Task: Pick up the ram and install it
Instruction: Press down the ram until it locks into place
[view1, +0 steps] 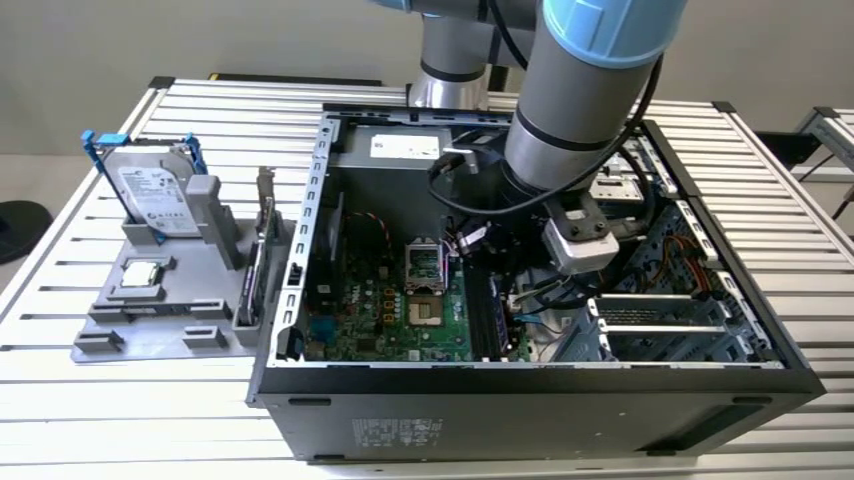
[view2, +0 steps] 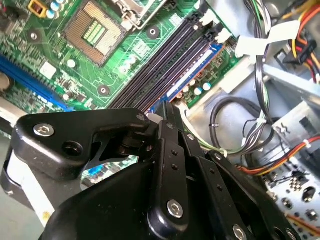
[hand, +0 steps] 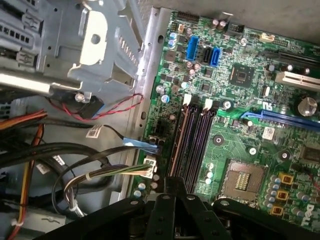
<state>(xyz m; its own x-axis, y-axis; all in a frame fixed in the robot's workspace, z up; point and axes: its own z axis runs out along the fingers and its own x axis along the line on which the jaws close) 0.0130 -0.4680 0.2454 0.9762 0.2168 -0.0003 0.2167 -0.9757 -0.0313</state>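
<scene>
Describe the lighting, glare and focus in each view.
Exterior view: even, soft light, with the inside of the computer case in shade. Second wrist view: the gripper is near and soft-edged, and the motherboard is brightly lit. First wrist view: glare on the metal bracket, and the memory slots are sharp.

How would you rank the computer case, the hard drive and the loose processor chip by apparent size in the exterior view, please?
1. Computer case, by far the largest.
2. Hard drive, upright in the grey holder.
3. Processor chip, smallest.
</scene>
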